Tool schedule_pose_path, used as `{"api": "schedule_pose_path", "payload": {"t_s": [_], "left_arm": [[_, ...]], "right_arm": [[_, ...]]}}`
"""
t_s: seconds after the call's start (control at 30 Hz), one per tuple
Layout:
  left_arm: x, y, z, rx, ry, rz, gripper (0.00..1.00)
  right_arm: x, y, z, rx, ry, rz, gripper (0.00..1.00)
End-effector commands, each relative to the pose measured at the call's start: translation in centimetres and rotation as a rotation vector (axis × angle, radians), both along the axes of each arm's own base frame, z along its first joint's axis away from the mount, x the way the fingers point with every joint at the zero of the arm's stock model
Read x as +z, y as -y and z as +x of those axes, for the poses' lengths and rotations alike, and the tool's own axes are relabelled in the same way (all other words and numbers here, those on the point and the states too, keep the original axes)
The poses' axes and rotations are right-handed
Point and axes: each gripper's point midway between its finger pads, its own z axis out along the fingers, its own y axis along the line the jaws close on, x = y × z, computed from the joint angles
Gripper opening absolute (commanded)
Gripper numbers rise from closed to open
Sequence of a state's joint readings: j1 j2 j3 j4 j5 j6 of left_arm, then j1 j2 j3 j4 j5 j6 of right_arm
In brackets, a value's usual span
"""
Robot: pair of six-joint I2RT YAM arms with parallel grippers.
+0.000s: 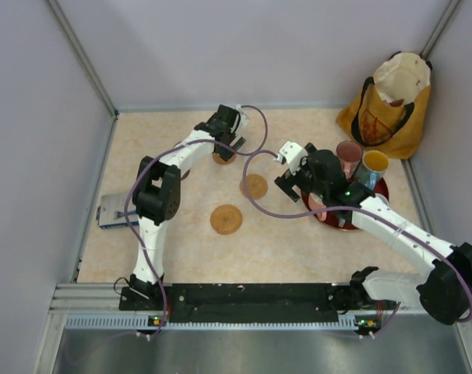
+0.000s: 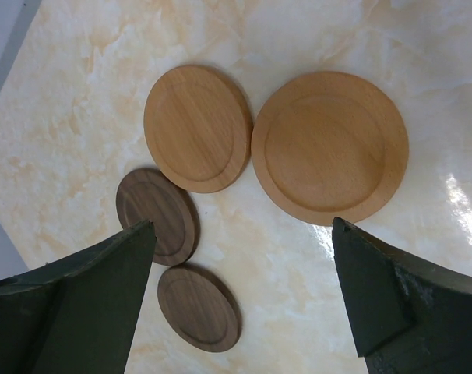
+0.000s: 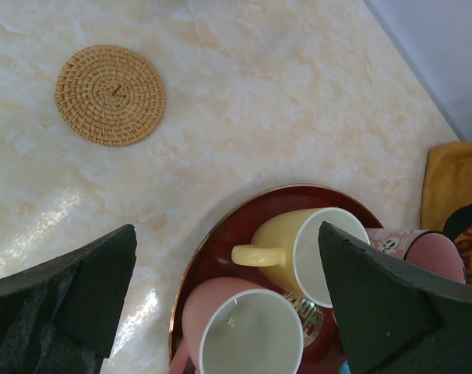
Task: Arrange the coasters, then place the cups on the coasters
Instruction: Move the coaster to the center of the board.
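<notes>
Left gripper (image 2: 242, 226) is wide open with nothing in it, hanging over a cluster of four wooden coasters at the far middle of the table (image 1: 174, 249). Two are light wood coasters (image 2: 197, 128), side by side and touching at the edge. Two are dark brown coasters (image 2: 156, 216), smaller in the view, one just beside the other and nearer the left finger. Two woven coasters (image 1: 254, 185) lie flat mid-table, apart from each other and from the wooden group. Right gripper (image 3: 227, 230) is also fully spread and holding nothing, sitting above the left rim of the red tray (image 3: 220, 234). On the tray are a pale yellow cup (image 3: 302, 253), handle toward the left finger, and a pink cup (image 3: 240, 331) touching it, both upright. A second pink cup (image 1: 349, 153) and a blue cup with yellow inside (image 1: 374, 165) stand on the tray's far side. No cup is on a coaster. A yellow-orange bag (image 1: 388, 105) sits in the far right corner.
</notes>
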State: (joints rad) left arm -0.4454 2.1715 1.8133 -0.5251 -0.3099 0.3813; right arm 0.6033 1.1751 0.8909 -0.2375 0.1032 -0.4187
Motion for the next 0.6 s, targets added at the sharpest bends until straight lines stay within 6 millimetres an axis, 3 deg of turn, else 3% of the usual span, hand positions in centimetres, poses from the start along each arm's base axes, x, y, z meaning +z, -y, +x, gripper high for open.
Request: {"api": "schedule_pose_path", "payload": {"t_s": [0.0, 0.3, 0.57], "left_arm": [[0.9, 0.0, 1.6, 0.026, 0.057, 0.041, 0.98], [-1.7, -0.4, 2.2, 0.040, 0.039, 0.104, 0.99], [-2.6, -1.7, -0.6, 0.035, -0.014, 0.123, 0.98]], "right_arm": [[1.5, -0.1, 0.5, 0.000, 0.055, 0.045, 0.99], [1.5, -0.1, 0.5, 0.000, 0.055, 0.045, 0.99], [1.5, 0.0, 0.4, 0.000, 0.058, 0.042, 0.99]]}}
